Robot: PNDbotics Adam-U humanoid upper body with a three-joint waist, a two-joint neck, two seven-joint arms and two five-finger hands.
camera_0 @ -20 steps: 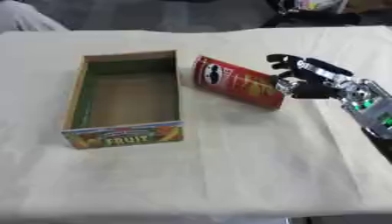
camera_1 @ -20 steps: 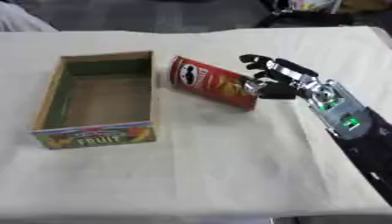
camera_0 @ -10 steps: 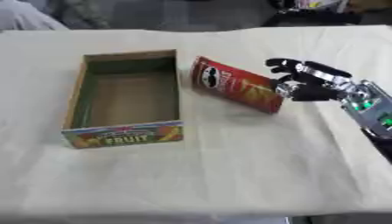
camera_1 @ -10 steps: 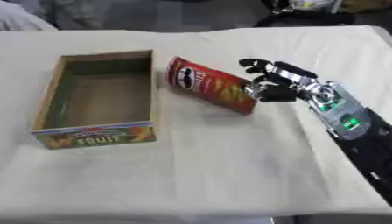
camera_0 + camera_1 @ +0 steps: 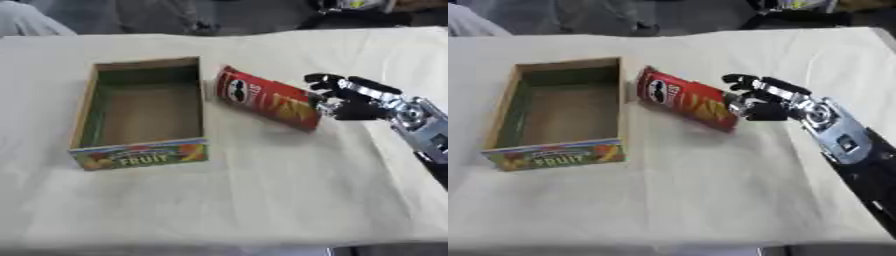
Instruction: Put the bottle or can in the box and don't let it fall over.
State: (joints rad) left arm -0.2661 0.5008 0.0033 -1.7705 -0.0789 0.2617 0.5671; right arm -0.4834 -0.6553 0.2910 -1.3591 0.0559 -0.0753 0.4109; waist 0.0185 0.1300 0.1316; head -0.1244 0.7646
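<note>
Red can point(image 5: 267, 97) lying tilted on the cloth-covered table point(image 5: 262, 190), just right of the open cardboard box point(image 5: 140, 112); right hand point(image 5: 759, 97) with fingers open at the can's lower end

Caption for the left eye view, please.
Right hand is open at the base of a tilted red can beside the open fruit box.
</note>
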